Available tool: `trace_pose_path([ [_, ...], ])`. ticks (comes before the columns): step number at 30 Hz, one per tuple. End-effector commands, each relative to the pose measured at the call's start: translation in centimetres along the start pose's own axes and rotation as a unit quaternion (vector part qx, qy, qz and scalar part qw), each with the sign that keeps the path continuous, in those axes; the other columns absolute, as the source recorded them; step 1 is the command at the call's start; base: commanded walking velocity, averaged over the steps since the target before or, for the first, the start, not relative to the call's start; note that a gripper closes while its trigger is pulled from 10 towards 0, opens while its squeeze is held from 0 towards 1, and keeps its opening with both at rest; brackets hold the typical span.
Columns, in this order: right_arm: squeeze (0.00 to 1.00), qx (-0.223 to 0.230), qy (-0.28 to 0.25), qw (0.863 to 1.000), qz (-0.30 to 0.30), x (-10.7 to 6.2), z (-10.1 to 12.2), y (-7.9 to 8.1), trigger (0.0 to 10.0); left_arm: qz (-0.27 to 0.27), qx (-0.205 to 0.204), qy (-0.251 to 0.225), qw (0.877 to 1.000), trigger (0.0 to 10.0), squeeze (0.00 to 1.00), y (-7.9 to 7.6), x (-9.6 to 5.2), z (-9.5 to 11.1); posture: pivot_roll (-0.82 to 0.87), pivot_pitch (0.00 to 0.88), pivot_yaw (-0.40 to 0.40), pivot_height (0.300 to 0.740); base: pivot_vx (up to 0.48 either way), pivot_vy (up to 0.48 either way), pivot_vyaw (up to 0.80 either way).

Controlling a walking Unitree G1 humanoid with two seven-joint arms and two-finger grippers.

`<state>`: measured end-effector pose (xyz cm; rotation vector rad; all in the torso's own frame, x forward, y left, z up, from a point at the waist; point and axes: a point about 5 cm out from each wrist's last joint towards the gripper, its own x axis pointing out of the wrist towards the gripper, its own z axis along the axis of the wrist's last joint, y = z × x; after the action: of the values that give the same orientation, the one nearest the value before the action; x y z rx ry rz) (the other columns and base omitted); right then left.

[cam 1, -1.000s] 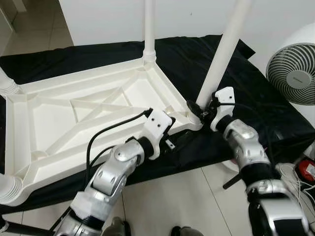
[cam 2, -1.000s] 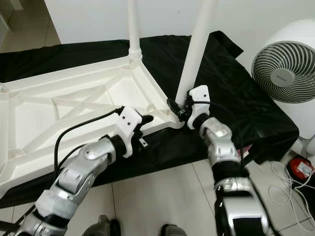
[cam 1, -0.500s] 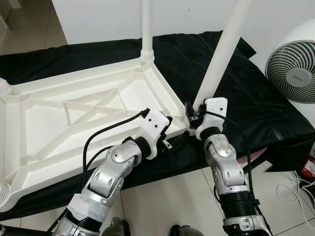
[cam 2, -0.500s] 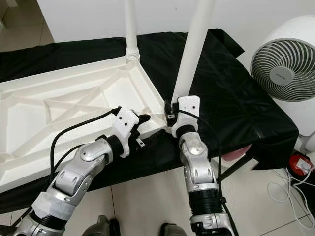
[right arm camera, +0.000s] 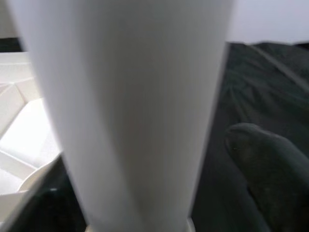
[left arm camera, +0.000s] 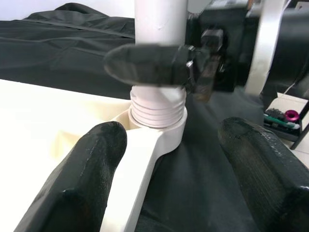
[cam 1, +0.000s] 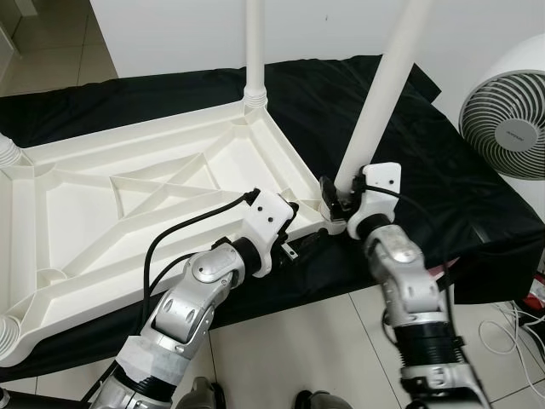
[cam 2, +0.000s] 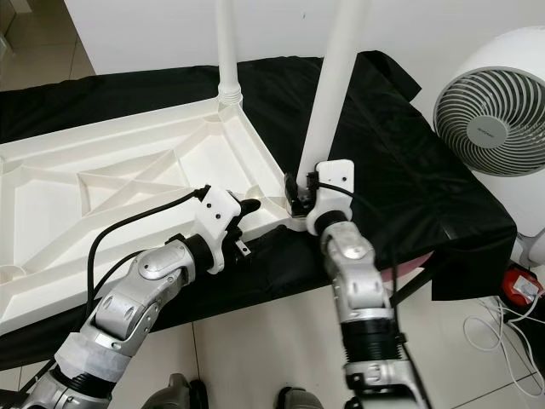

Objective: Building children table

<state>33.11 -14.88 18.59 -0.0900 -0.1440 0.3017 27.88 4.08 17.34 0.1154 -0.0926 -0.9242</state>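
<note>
The white plastic children's table (cam 1: 153,204) lies upside down on a black cloth (cam 1: 443,170), its ribbed underside up, and the near-right table leg (cam 1: 379,94) stands tilted in the threaded corner socket (left arm camera: 158,115). The right gripper (cam 1: 334,198) has its jaws open around the base of this leg, one black finger (left arm camera: 149,65) lying across the front of the tube just above the threads and the other behind it; the right wrist view is blurred, with the white tube between a dark finger (right arm camera: 268,164) and the table's edge. The left gripper (left arm camera: 178,159) sits just short of the same corner with jaws wide, its left fingertip (left arm camera: 91,159) touching the table rim and the other over the cloth, holding nothing. A second leg (cam 1: 254,51) rises upright from the far corner beyond both grippers. A white fan (cam 1: 509,128) stands to the right past the cloth, and cables (cam 1: 511,311) lie on the tiled floor (cam 1: 298,341). Against half a second ago, the right forearm has swung outward to the right while the gripper has stayed around the leg's base; the left gripper has hardly shifted.
</note>
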Motion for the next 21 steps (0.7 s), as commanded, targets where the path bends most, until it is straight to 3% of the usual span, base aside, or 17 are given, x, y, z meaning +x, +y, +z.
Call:
trace_pose_path([
  [1,1.00,-0.002,-0.004,0.999,0.038,0.2,-0.1,0.2,10.0,-0.006,0.004,0.004,1.000,10.0,0.00,-0.1,0.0,-0.2,-0.07,0.104,-0.003,0.740,0.000,0.000,0.00],
  [4,1.00,0.004,0.004,0.997,0.080,0.3,-0.2,0.2,10.0,-0.007,0.004,0.004,1.000,10.0,0.00,-0.2,0.1,-0.2,-0.07,0.096,-0.002,0.740,0.000,0.000,0.00],
  [5,0.00,0.011,0.011,0.995,0.103,0.4,-0.4,0.2,10.0,-0.007,0.004,0.003,1.000,10.0,0.00,-0.2,0.1,-0.2,-0.07,0.096,-0.002,0.740,0.000,0.000,0.00],
  [7,0.00,-0.008,0.020,0.991,0.133,0.9,-0.7,-0.5,10.0,-0.009,0.006,0.002,1.000,10.0,0.00,-0.2,0.3,-0.1,-0.07,0.091,-0.001,0.740,0.000,0.000,0.00],
  [14,0.00,-0.015,0.031,0.986,0.166,1.3,-1.0,-0.9,10.0,-0.010,0.008,0.001,1.000,10.0,0.00,-0.2,0.4,0.0,-0.07,0.087,-0.002,0.740,0.000,0.000,0.00],
  [17,0.00,-0.044,0.022,0.974,0.222,2.5,-0.8,-0.8,10.0,-0.012,0.008,0.000,1.000,10.0,0.00,-0.2,0.6,0.1,-0.07,0.070,0.003,0.740,0.000,0.000,0.00],
  [21,0.00,-0.054,0.030,0.968,0.245,2.9,-0.7,-0.8,10.0,-0.013,0.008,-0.001,1.000,10.0,0.00,-0.2,0.7,0.1,-0.07,0.070,0.003,0.740,0.000,0.000,0.00],
])
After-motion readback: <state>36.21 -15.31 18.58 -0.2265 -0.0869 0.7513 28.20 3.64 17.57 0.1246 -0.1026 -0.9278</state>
